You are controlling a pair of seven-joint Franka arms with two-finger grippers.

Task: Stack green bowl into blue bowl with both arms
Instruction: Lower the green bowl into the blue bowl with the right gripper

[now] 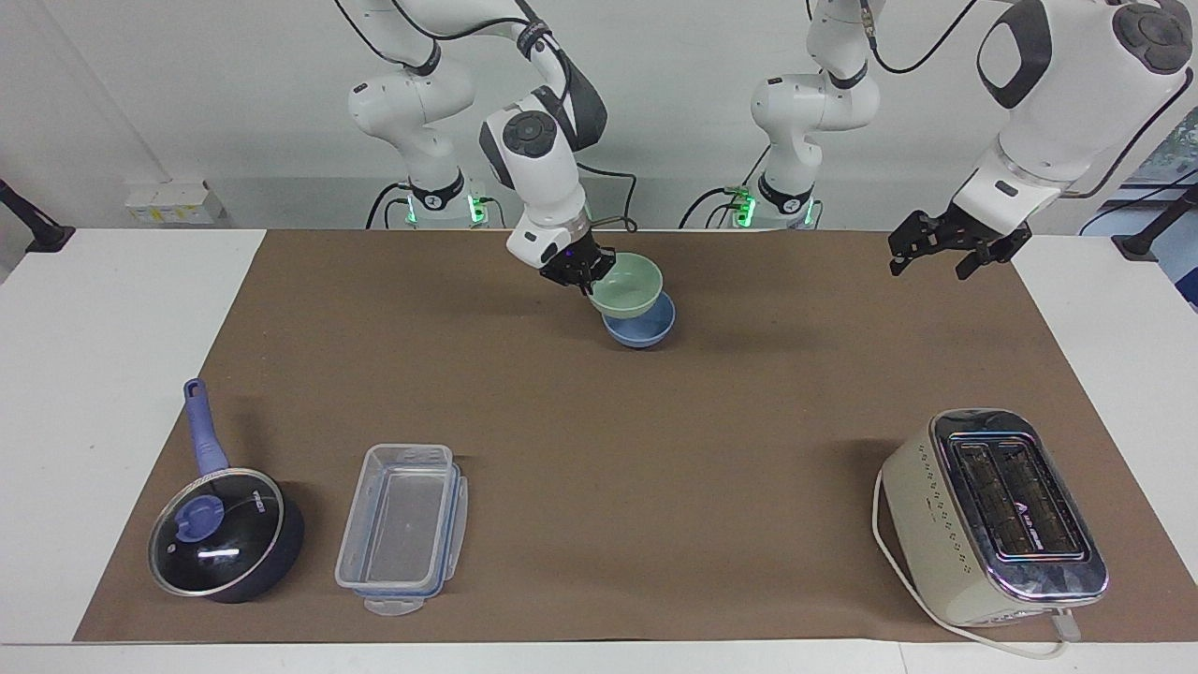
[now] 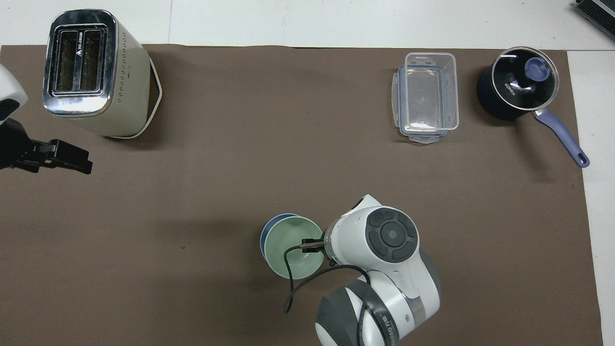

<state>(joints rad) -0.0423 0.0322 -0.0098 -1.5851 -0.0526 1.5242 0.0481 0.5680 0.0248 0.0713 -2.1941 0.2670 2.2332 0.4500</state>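
Observation:
The pale mint-green bowl (image 1: 629,285) hangs in the air, gripped by its rim in my right gripper (image 1: 588,271), which is shut on it. It sits just over the periwinkle-blue bowl (image 1: 646,330), which rests on the brown mat near the robots' edge. In the overhead view the green bowl (image 2: 289,250) covers nearly all of the blue bowl (image 2: 265,233), and the right gripper (image 2: 311,245) is at the green bowl's rim. My left gripper (image 1: 941,251) waits open and empty in the air over the mat's corner at the left arm's end; it also shows in the overhead view (image 2: 62,157).
A cream toaster (image 1: 992,517) stands farther from the robots at the left arm's end. A clear plastic container (image 1: 402,529) and a dark lidded saucepan (image 1: 220,534) with a blue handle stand farther out at the right arm's end. The brown mat (image 1: 655,449) covers the table.

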